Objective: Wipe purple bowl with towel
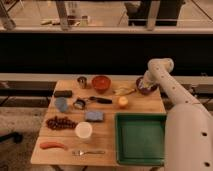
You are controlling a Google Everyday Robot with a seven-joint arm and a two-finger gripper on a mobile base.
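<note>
Where the white arm [169,92] bends down over the far right corner of the wooden table [107,134], the gripper [147,82] sits at the purple bowl [142,89], right on its rim or just inside; which of the two cannot be told. Fingers pressed together. A pale patch [148,78] shows at the gripper's tip above the bowl; whether this is the towel cannot be told. The bowl stands upright, close to the table's right edge.

Far row, left of the bowl: a yellowish item [124,91] lying flat just beside it, then the orange-red bowl [101,83], then a small metal cup [82,81] near that bowl.

Middle row: dark block [63,93] at the left edge, a blue-grey round piece [61,104] nearer the camera than it, a small metal object [80,103] beside a dark-handled utensil [101,100], and an orange fruit [122,102] near the green tray.

Near rows: a blue sponge [94,116], a cluster of dark red pieces [60,122] to its left, a white cup [83,130] nearer the camera than the sponge, a red-orange long item [52,145] at the near left corner, a fork [89,152] along the near edge.

The green tray [120,140] fills the near right corner, with the robot's white body [190,137] covering its right side.
</note>
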